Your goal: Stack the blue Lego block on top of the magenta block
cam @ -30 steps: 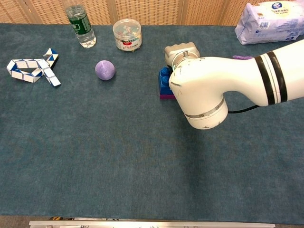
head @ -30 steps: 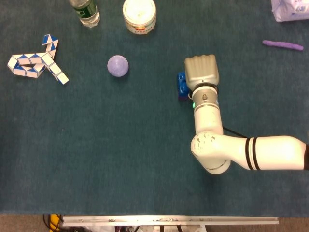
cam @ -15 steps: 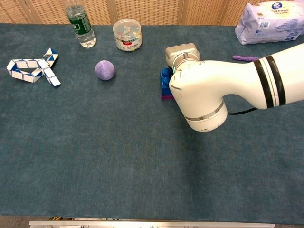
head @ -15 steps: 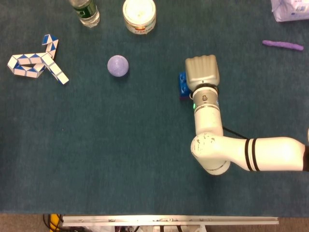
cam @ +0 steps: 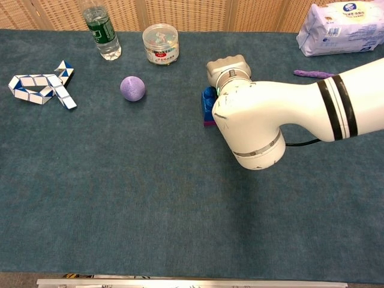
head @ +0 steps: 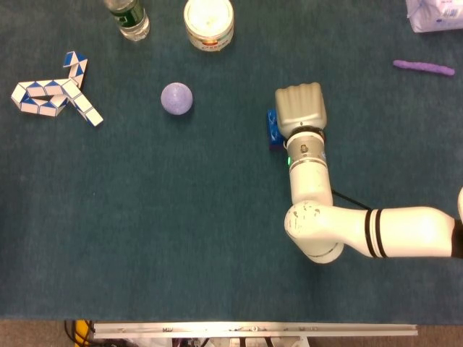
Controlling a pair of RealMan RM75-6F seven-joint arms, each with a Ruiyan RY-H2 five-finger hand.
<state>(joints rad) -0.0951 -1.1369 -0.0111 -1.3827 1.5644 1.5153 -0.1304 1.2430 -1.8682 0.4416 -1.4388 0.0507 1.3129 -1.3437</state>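
The blue Lego block [head: 272, 128] shows only as a narrow strip at the left edge of my right hand [head: 299, 108]. In the chest view the blue block [cam: 207, 101] sits on top of the magenta block [cam: 208, 123], of which just a thin sliver shows. My right hand [cam: 227, 66] is over the pair with its back to both cameras. Its fingers are hidden, so I cannot make out whether it grips the blue block. The white forearm covers the right part of both blocks. My left hand is in neither view.
A lilac ball [head: 176, 98] lies left of the blocks, and a blue-and-white snake puzzle [head: 54, 94] at the far left. A bottle [head: 128, 16] and a white jar [head: 209, 23] stand at the back. A purple strip [head: 424, 67] and a white packet [head: 434, 14] are at the back right.
My right hand and forearm have shifted slightly left, covering more of the two blocks; less of the magenta block shows now. The two blocks have shifted slightly right and toward the front. Nothing else has moved.
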